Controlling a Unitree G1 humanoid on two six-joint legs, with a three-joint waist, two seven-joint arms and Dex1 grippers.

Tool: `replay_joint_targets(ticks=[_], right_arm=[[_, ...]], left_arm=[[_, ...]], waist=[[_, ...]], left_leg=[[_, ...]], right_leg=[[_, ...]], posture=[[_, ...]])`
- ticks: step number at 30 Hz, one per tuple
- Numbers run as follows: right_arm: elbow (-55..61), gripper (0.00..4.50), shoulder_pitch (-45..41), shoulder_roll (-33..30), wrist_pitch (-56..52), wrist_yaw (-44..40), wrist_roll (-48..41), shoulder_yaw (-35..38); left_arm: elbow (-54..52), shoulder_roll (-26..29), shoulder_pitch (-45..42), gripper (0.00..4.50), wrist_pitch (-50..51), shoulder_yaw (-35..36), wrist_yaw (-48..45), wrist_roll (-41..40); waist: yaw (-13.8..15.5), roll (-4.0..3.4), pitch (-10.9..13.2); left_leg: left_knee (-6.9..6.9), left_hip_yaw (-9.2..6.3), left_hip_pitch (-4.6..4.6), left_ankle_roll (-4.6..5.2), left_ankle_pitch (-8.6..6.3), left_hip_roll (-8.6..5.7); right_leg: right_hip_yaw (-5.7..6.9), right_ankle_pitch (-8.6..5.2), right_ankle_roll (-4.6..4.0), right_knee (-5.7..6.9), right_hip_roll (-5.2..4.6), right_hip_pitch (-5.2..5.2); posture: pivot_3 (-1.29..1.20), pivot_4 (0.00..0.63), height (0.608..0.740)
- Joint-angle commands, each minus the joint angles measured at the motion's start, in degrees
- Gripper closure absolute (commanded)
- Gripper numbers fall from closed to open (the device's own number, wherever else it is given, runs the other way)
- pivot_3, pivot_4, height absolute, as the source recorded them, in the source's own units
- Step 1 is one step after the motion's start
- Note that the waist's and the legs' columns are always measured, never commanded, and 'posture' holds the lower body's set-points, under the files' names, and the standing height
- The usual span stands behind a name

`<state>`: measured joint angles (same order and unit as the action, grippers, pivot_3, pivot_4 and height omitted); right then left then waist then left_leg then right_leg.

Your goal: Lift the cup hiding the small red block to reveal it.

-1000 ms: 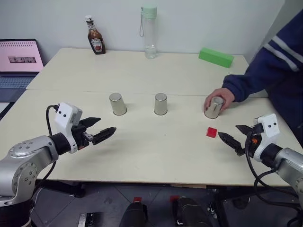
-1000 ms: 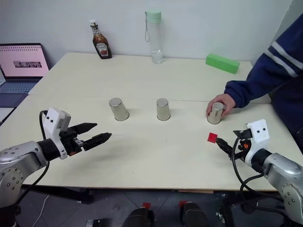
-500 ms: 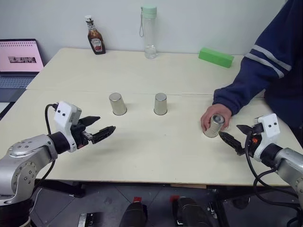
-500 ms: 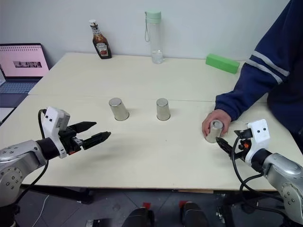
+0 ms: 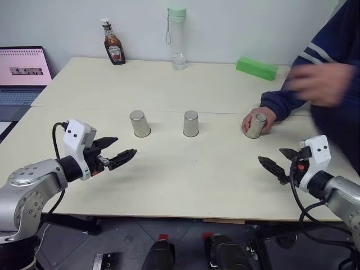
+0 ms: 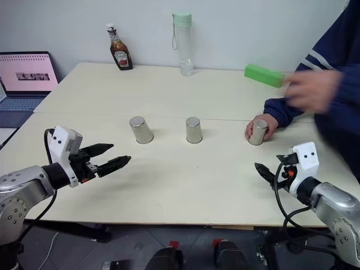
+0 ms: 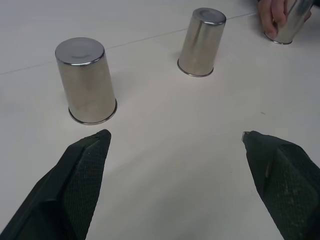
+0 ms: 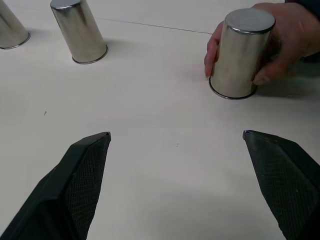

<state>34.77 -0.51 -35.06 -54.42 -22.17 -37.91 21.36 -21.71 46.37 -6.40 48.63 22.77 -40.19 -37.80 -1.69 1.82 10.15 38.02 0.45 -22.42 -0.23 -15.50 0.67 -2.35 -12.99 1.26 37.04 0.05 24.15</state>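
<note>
Cup [image 8: 241, 54] under person's hand [image 8: 280, 35], seemingly well beyond open right jaws.

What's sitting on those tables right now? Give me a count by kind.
Silver cups: 3 (left, middle, right, with a person's hand on it)
Ketchup bottle: 1
Clear water bottle: 1
Green block: 1
Laptop: 1
Total: 7
</note>
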Motion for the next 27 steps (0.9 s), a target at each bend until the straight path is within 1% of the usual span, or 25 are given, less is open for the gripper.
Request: replay_joint_targets(ticks=[1,17,27], right_arm=[[1.5,0.01,-0.2,-0.5,0.7,0.1,-0.8,1.4],[1.3,0.01,-0.4,-0.6,0.8,0.5,-0.8,1.3],[1.6,0.01,-0.4,-0.2,0.8,0.7,-1.3,0.7]], left_arm=[[-0.6,0.9,-0.1,0.0,-1.0,0.4,-0.3,0.1],[-0.7,0.6,-0.5,0.0,-1.2,-0.1,-0.2,0.5],[-0.6,1.2,-0.5,0.0,-1.0,0.5,-0.5,0.7]], waist=[[0.0,0.0,0.0],[0.0,0.0,0.0],[0.0,0.0,0.0]], left_leg=[[0.0,0.0,0.0,0.0,0.0,0.0],[0.01,0.0,0.0,0.0,0.0,0.0],[0.01,0.0,0.0,0.0,0.0,0.0]], right_leg=[[0.0,0.0,0.0,0.0,0.0,0.0],[0.0,0.01,0.02,0.02,0.0,0.0],[0.0,0.01,0.02,0.02,0.0,0.0]], posture=[[0.0,0.15,0.74],[0.0,0.15,0.74],[0.0,0.15,0.74]])
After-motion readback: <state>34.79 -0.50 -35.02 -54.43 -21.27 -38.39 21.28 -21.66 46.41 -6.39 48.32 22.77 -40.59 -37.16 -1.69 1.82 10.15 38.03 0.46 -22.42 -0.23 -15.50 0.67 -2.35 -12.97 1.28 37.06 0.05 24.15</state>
